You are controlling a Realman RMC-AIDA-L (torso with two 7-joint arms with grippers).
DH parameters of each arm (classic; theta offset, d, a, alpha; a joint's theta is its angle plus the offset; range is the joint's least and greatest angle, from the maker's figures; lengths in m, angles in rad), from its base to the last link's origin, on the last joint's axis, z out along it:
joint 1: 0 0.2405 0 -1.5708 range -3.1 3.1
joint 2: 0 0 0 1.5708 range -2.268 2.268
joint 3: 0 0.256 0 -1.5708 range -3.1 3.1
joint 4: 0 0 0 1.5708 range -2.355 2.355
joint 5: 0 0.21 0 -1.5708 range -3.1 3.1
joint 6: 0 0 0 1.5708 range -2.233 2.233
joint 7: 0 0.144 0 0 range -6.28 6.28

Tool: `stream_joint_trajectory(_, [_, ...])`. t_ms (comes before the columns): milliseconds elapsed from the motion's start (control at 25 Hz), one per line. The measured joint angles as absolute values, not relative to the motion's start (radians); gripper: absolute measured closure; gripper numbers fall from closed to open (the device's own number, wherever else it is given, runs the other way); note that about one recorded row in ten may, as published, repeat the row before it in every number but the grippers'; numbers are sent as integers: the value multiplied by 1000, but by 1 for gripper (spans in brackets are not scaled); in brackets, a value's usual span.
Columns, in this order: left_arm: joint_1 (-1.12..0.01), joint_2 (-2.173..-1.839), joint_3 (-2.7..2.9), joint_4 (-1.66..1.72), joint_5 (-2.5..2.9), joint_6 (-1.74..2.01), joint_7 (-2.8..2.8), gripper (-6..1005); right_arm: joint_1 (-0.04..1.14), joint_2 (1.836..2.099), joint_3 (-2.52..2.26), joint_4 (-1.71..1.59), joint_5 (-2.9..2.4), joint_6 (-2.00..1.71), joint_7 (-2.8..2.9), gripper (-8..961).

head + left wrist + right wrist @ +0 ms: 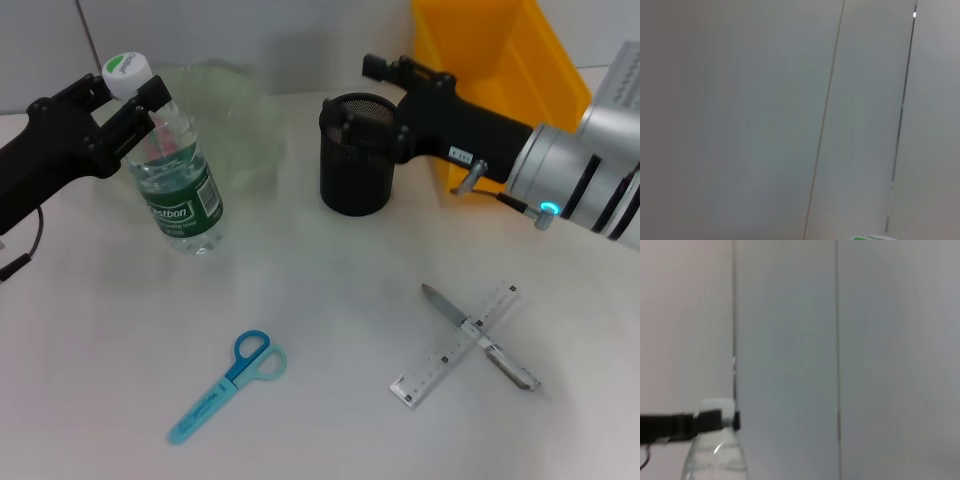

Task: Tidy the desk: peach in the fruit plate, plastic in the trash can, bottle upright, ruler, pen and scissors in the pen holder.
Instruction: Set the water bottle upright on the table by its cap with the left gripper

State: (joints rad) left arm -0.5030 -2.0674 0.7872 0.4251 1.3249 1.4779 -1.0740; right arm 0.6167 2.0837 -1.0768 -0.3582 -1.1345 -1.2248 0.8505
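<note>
Clamping the left gripper [128, 92] holds the bottle [178, 180], green label reading "estbon".

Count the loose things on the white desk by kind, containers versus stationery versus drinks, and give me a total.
Containers: 3, pale green wavy fruit plate, black mesh pen holder, yellow plastic trash can
Stationery: 3, light blue scissors, clear-grey ruler, silver-grey pen
Drinks: 1, clear green-labelled bottle
Total: 7

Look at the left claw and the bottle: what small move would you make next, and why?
Probably open the left claw and back it away. It grips the bottle just under its cap, and the bottle already stands about upright on the desk beside the fruit plate, so that step looks done. The right claw waits over the pen holder.
</note>
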Motion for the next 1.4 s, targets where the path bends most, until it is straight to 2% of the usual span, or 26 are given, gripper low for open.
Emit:
stream_joint_trajectory(360, [-537,-2072,793,288,1282,1430,-896,555,616,2084,-1065,-358,-1095,-1224,844,145])
stream_joint_trajectory(1400, [-557,-2078,789,196,1284,1375,-691,555,627,2083,-1071,-357,-1092,-1221,842,144])
